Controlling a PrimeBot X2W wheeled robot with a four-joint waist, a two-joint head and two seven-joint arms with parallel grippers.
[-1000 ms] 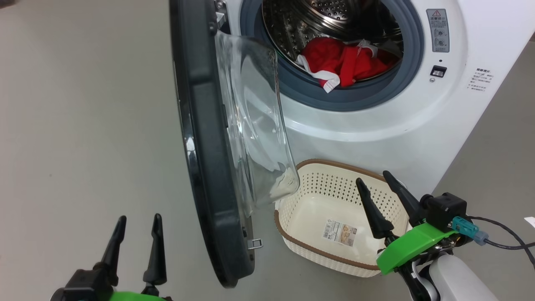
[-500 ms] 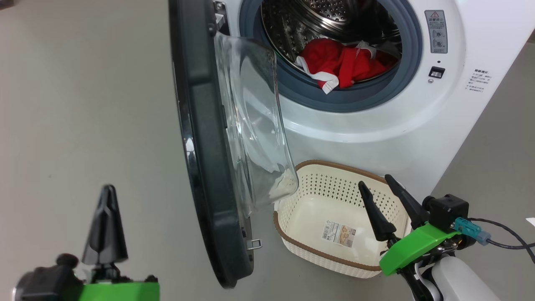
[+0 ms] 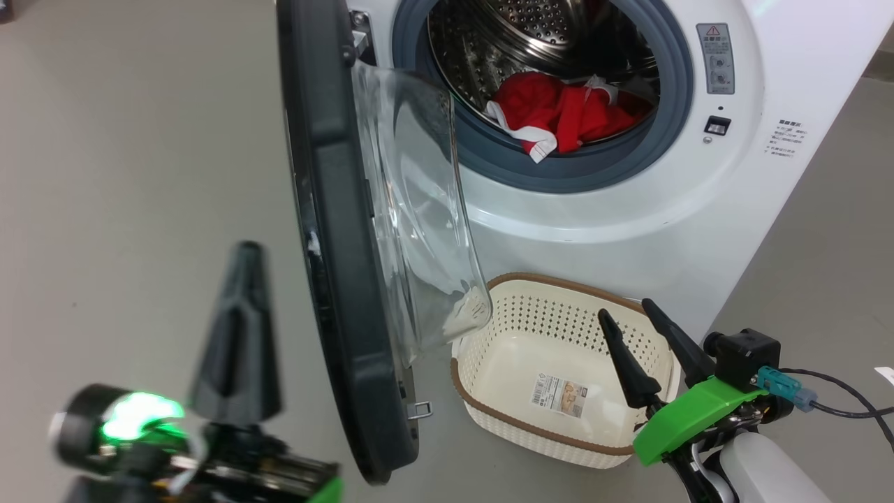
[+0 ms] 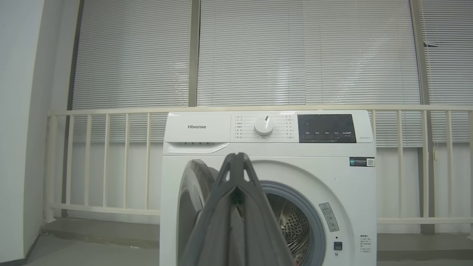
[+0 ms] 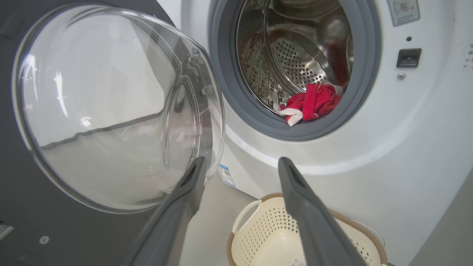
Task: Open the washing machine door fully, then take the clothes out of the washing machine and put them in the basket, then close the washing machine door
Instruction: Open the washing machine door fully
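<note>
Holding our left gripper (image 3: 242, 260) at the lower left of the head view, fingers pressed together on nothing, we are pointing it at the washing machine (image 3: 649, 209). The washing machine door (image 3: 328, 209) is standing open, edge-on, at the frame's centre. Our right gripper (image 3: 624, 311) is hanging at the lower right with jaws spread wide and empty, overlapping the right side of the basket (image 3: 559, 281) on the floor, while the clothes (image 3: 559, 112) are lying in the drum at upper centre, one white-trimmed edge draping onto the grey-blue ring (image 3: 559, 171).
</note>
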